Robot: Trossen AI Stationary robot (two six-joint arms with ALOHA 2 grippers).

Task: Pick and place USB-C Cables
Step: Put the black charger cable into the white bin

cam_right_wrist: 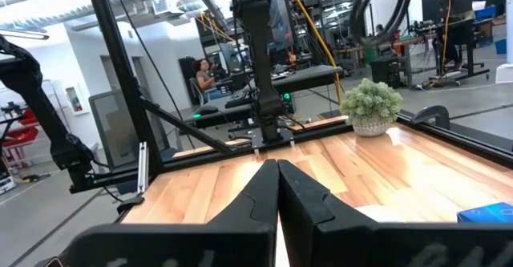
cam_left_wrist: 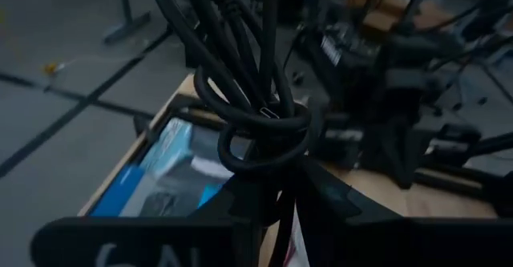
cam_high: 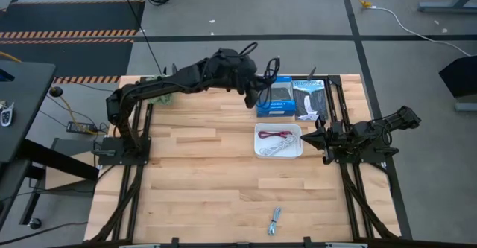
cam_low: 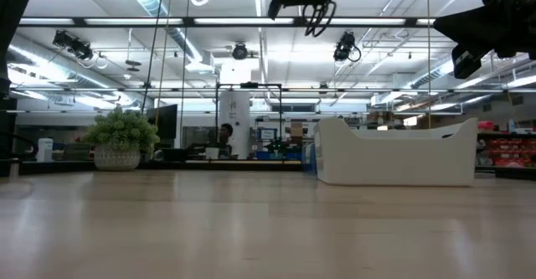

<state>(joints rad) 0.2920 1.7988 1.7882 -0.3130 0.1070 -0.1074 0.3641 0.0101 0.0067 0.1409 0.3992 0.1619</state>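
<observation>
My left gripper point(cam_high: 258, 88) is raised high over the table's far side, beside the blue box point(cam_high: 274, 97), and is shut on the black USB-C cable bundle point(cam_left_wrist: 258, 119). In the low view its loops point(cam_low: 319, 14) dangle far above the table. The white tray point(cam_high: 258, 145) holds the red cable point(cam_high: 277, 135) and the white cable point(cam_high: 280, 149), both lying on its floor. The grey-silver cable point(cam_high: 275, 220) lies flat by the table's near edge. My right gripper point(cam_high: 316, 138) is shut and touches nothing, hovering just right of the tray. My left gripper pinches the black cable bundle between its two fingers point(cam_left_wrist: 317, 188), at the wrapped waist point(cam_left_wrist: 276, 159) of the coil. The loops stick out beyond the fingertips. The bundle is lifted clear of the table and hangs slack in the air.
A black retail box point(cam_high: 309, 99) sits right of the blue one at the far edge. A fuzzy green clump point(cam_low: 122, 138) stands at the far left. Bare wood point(cam_high: 201, 181) spreads across the table's middle and near left. People sit in the room beyond point(cam_right_wrist: 202, 73).
</observation>
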